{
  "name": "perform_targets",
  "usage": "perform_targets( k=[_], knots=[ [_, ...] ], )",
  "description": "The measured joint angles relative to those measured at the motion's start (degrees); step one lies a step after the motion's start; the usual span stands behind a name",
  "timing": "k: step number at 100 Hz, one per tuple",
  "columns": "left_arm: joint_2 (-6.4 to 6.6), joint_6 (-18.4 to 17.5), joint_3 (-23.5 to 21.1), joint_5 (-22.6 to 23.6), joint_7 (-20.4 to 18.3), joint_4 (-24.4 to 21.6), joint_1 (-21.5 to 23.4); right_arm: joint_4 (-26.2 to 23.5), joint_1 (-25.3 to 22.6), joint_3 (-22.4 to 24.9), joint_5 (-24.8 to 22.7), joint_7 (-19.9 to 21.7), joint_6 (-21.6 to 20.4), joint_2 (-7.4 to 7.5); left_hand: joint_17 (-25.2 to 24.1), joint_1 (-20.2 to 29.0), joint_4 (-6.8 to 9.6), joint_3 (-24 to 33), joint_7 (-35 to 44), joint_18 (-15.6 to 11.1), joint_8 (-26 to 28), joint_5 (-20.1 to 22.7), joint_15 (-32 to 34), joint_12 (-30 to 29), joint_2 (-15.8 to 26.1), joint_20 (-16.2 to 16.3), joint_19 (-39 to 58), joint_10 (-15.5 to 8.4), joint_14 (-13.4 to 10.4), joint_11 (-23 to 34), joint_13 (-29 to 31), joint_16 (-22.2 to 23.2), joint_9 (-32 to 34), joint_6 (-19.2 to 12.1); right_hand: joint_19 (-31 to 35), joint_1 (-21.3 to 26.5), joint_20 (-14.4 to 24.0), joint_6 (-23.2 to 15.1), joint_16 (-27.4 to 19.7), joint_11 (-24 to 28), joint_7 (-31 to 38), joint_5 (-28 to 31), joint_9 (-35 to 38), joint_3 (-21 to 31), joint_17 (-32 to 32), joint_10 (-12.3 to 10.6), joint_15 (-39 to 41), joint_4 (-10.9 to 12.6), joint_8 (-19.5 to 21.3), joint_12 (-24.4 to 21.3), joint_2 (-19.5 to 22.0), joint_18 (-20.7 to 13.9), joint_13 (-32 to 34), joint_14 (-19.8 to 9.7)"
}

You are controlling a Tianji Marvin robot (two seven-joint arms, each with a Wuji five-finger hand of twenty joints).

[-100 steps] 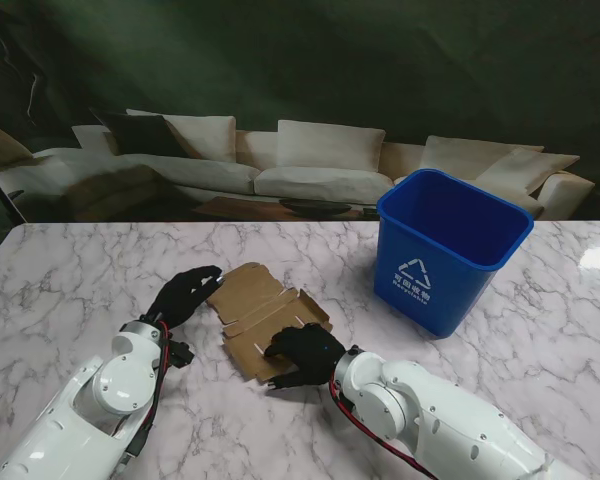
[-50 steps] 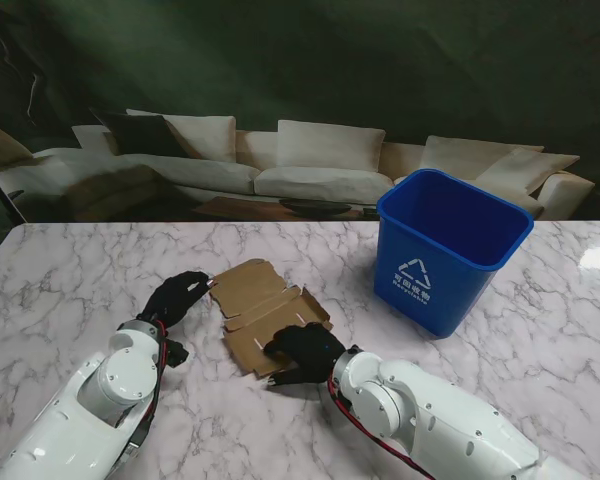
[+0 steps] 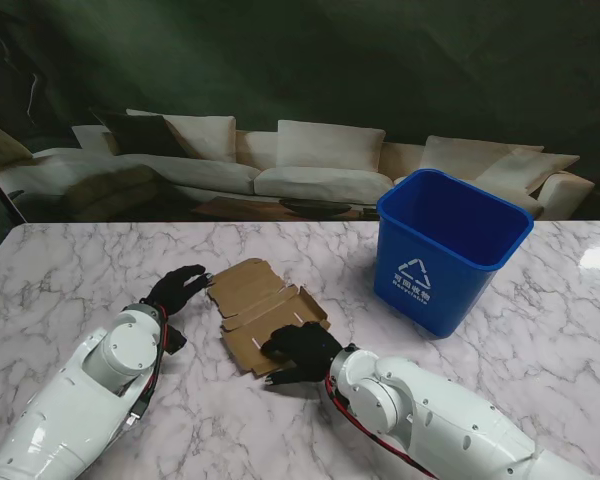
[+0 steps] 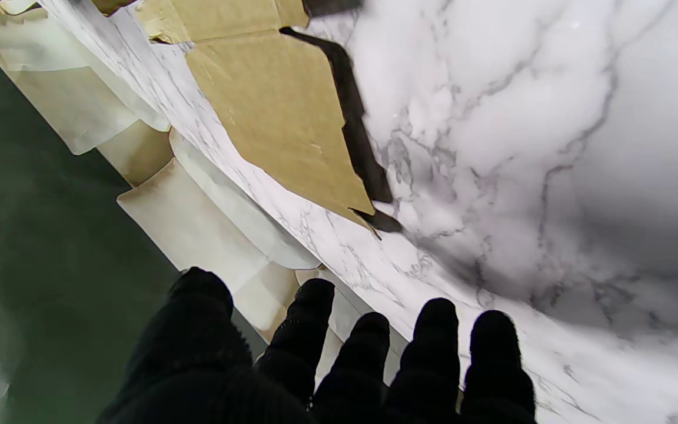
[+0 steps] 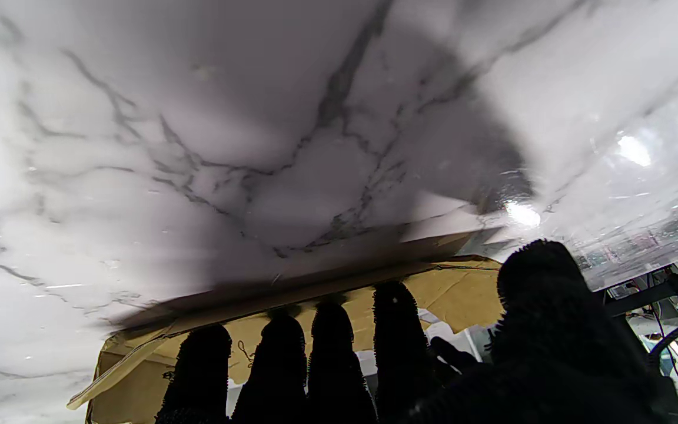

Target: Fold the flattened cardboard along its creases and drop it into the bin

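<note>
The flattened brown cardboard (image 3: pixel 260 300) lies on the marble table (image 3: pixel 70 270) between my two black-gloved hands. My left hand (image 3: pixel 177 288) is just left of its left corner, fingers spread, holding nothing. In the left wrist view the fingertips (image 4: pixel 433 318) stand apart from the cardboard (image 4: pixel 280 112). My right hand (image 3: pixel 300 348) lies on the cardboard's nearer end, fingers stretched over it and thumb apart. In the right wrist view the fingers (image 5: pixel 333 341) cover a raised cardboard (image 5: pixel 451 288) flap. The blue bin (image 3: pixel 450 250) stands upright to the right, farther from me.
A printed backdrop of a sofa (image 3: pixel 310 160) runs behind the table's far edge. Bare marble lies between the cardboard and the bin (image 3: pixel 355 290) and to the left of my left arm.
My left hand has drawn back a little from the cardboard's left corner. The right hand has stayed almost still on the cardboard, which has hardly shifted.
</note>
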Motion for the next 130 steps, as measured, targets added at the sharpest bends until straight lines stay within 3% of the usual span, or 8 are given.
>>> perform_targets(
  k=[51, 100, 130],
  knots=[
    [-0.41, 3.62, 6.18, -3.02, -3.59, 5.88, -8.67, -0.02, -0.16, 0.06, -0.2, 0.04, -0.43, 0.08, 2.11, -1.45, 0.0, -0.03, -0.37, -0.01, -0.09, -1.37, -0.04, 2.58, 0.57, 0.86, -4.07, 1.29, -0.12, 1.03, 0.06, 1.01, 0.22, 0.0, -1.33, 0.0, -0.65, 0.14, -0.36, -0.53, -1.4, -0.11, -0.57, 0.0, -0.1, 0.17, -0.25, 0.0, -0.1, -0.07, 0.0, -0.04, -0.18, 0.0],
    [-1.37, 3.58, 10.56, -4.48, -3.64, 9.47, -11.99, -3.1, -3.99, 3.59, -2.65, 2.01, -3.21, 1.59, 1.08, -1.45, 0.0, -0.03, -0.37, -0.73, -0.1, -1.37, -0.62, 2.59, 0.59, 0.91, -6.16, 1.24, -0.86, 0.63, -2.71, 0.64, 0.13, 0.0, -3.33, 0.0, -1.37, 0.2, -0.5, -1.84, -2.19, -0.66, -0.76, 0.0, -0.52, 0.16, -0.49, 0.0, -0.29, -0.79, 0.0, -0.91, -0.99, 0.0],
    [-2.03, 5.2, 12.55, -6.2, -4.22, 11.72, -14.16, -3.1, -3.88, 3.25, -2.54, 1.74, -3.1, 1.67, 0.78, -1.45, 0.0, -0.03, -0.37, -1.72, -0.11, -1.37, -0.62, 2.27, 0.6, 1.46, -8.23, 1.23, -0.88, 0.63, -2.71, 0.26, 0.13, 0.0, -3.34, 0.0, -1.38, 0.21, -0.5, -1.85, -2.19, -0.66, -0.76, 0.0, -0.54, 0.15, -0.51, 0.0, -0.3, -0.79, 0.0, -0.91, -1.0, -0.07]
  ],
)
